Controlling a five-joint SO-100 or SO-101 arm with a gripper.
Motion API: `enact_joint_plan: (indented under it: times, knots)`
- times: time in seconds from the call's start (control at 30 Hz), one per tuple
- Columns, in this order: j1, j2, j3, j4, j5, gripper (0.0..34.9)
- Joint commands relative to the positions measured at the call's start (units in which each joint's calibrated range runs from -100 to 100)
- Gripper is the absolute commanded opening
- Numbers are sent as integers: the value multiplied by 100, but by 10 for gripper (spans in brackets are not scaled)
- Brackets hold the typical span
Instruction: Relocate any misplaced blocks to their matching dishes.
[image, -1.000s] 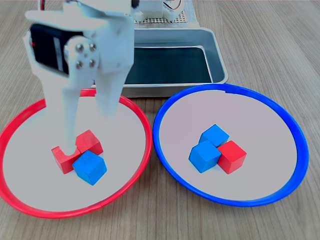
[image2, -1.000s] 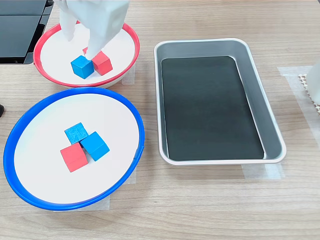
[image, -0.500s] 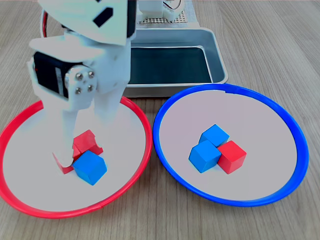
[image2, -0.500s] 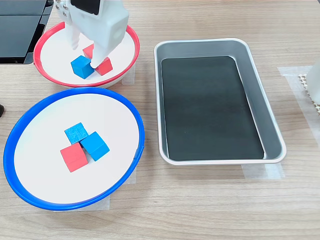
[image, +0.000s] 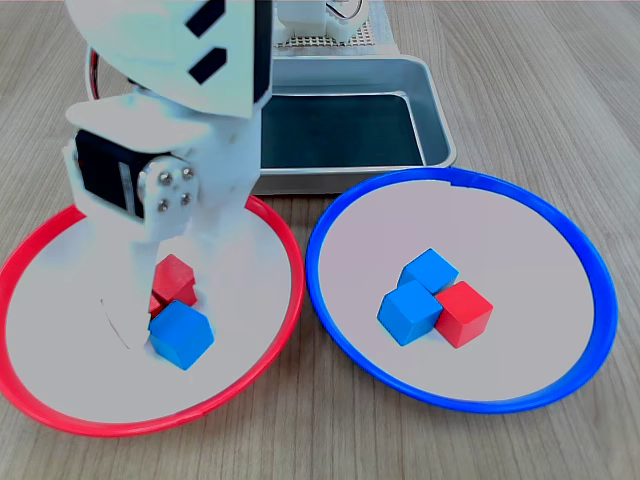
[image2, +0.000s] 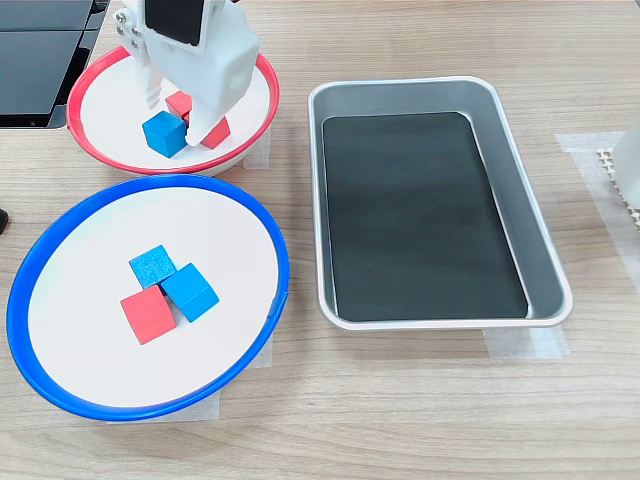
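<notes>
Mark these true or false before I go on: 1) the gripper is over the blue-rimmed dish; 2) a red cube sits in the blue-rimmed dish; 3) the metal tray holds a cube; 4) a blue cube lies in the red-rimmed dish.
1) False: the gripper is down in the red-rimmed dish.
2) True: a red cube touches two blue ones in the blue-rimmed dish.
3) False: the metal tray holds no cube.
4) True: the blue cube lies beside red ones.
</notes>
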Motion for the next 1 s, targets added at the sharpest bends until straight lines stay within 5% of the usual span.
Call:
enact_joint_plan:
  times: [0.0, 0.97]
  knots:
    - [-4, 32, -350, -73, -39, 164]
    - [-88, 356, -477, -197, -78, 154]
